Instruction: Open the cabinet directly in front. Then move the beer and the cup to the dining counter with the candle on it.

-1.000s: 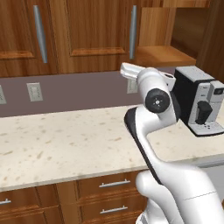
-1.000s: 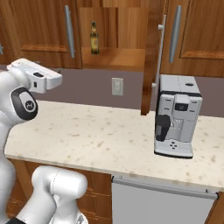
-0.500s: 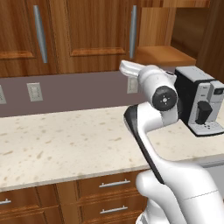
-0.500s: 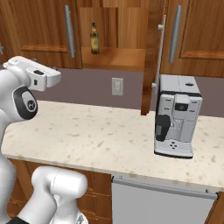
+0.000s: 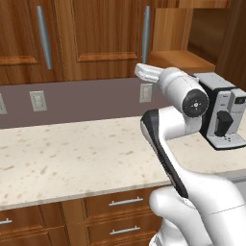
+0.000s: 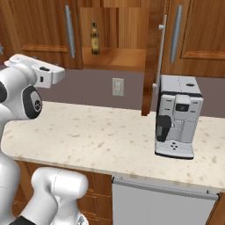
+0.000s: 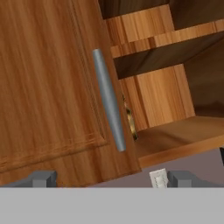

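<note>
In the left base view, the white arm rose from five o'clock, its hand aimed at one o'clock toward the open cabinet (image 5: pixel 178 60) above the coffee machine (image 5: pixel 222 111). In the right base view, the beer (image 6: pixel 94 38) stood on the shelf at twelve o'clock, door swung out. In the hand view, the gripper (image 7: pixel 111 178) stood wide and empty, the beer peeking behind a neighbouring door's handle (image 7: pixel 109 100). The cabinet seemed opened; next, reaching in for the bottle.
</note>
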